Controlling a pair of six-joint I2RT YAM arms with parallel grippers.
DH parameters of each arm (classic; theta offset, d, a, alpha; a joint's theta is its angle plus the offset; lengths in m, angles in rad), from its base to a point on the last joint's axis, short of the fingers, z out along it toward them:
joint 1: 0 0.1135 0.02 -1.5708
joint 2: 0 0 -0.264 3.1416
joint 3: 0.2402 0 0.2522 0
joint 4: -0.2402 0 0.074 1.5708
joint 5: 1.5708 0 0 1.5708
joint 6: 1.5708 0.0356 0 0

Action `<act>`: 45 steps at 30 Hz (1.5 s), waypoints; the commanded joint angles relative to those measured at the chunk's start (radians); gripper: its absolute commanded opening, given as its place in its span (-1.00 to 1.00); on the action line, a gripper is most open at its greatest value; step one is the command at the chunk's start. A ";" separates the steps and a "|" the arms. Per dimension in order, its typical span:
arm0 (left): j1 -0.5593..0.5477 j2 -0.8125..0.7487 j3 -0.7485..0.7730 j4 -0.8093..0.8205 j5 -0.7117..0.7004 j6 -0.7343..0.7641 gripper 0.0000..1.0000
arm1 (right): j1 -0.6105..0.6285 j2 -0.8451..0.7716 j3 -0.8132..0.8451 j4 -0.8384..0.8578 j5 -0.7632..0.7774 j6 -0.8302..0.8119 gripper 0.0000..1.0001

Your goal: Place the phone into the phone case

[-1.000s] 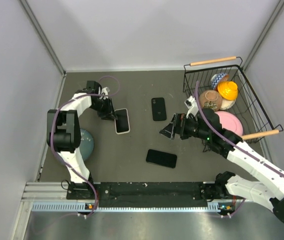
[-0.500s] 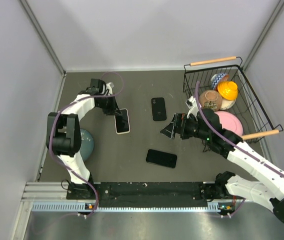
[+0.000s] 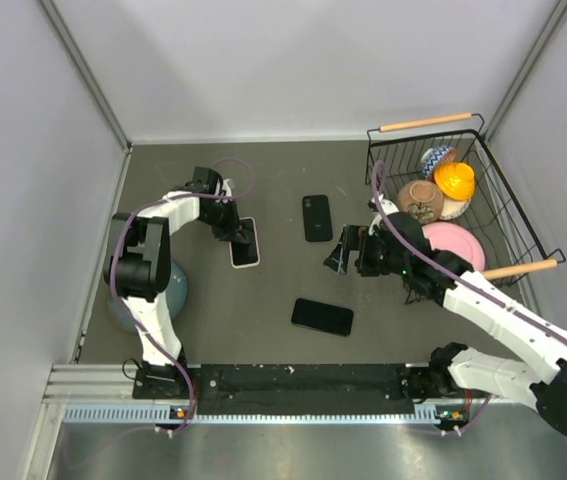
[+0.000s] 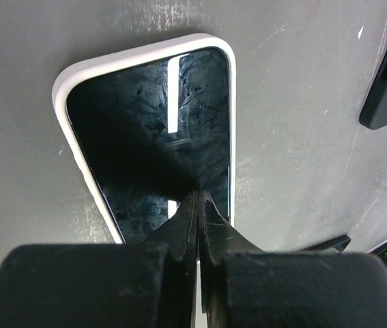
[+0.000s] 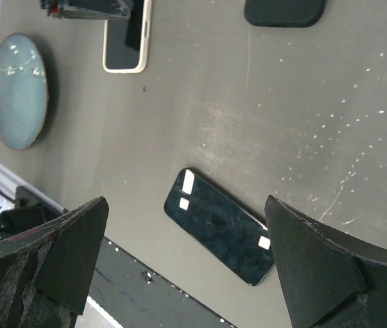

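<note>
**Phone in its white case, left fingers pinched shut on the screen**

Pale grey walls point(image 3: 293, 60) box in a dark grey table point(image 3: 263, 180), scuffed and speckled (the right wrist view shows this best). At the far right stands a wire basket point(image 3: 426, 123) holding a pink bowl point(image 3: 453, 245) and an orange bowl, among other things. A teal plate point(image 3: 175, 288) lies at the left, partly hidden by the left arm.

Left of centre, the phone point(image 4: 152, 137) lies flat, screen up, inside the white case point(image 4: 67, 130), whose rim shows round every visible edge. The left gripper point(image 3: 241, 238) is over it with its fingers point(image 4: 188, 225) pressed together, gripping nothing, their tips touching the glass near one long edge.

A black case point(image 3: 316, 217) lies just to the right, apart from it. A black phone point(image 3: 322, 316) lies nearer the arm bases. The right gripper point(image 3: 339, 252) hangs between those two, spread wide and empty.
</note>
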 commanded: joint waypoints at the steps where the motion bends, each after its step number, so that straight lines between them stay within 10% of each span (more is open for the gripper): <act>1: 0.000 -0.084 -0.019 -0.002 -0.037 -0.006 -1.00 | 0.012 0.068 0.114 -0.075 0.095 -0.033 0.93; 5: 0.000 -0.227 -0.039 -0.016 -0.078 0.000 -0.62 | 0.013 0.142 0.211 -0.115 0.190 -0.042 0.93; 8: 0.000 -0.357 -0.078 -0.005 -0.091 -0.011 -0.08 | 0.021 0.223 0.280 -0.123 0.242 -0.068 0.93; 9: 0.000 -0.390 -0.093 0.007 -0.088 -0.012 0.39 | 0.024 0.254 0.298 -0.126 0.253 -0.102 0.93; 15: 0.000 -0.623 -0.232 0.030 -0.178 -0.046 0.97 | 0.027 0.497 0.479 -0.164 0.385 -0.182 0.91; 26: 0.009 -0.887 -0.495 0.116 -0.244 -0.132 0.98 | 0.029 0.861 0.791 -0.199 0.318 -0.369 0.92; 36: 0.098 -0.954 -0.595 0.159 -0.256 -0.213 0.98 | 0.064 0.609 0.380 0.032 -0.073 -0.854 0.95; 45: 0.118 -0.977 -0.593 0.152 -0.250 -0.218 0.97 | 0.059 0.812 0.541 0.057 0.472 -0.650 0.97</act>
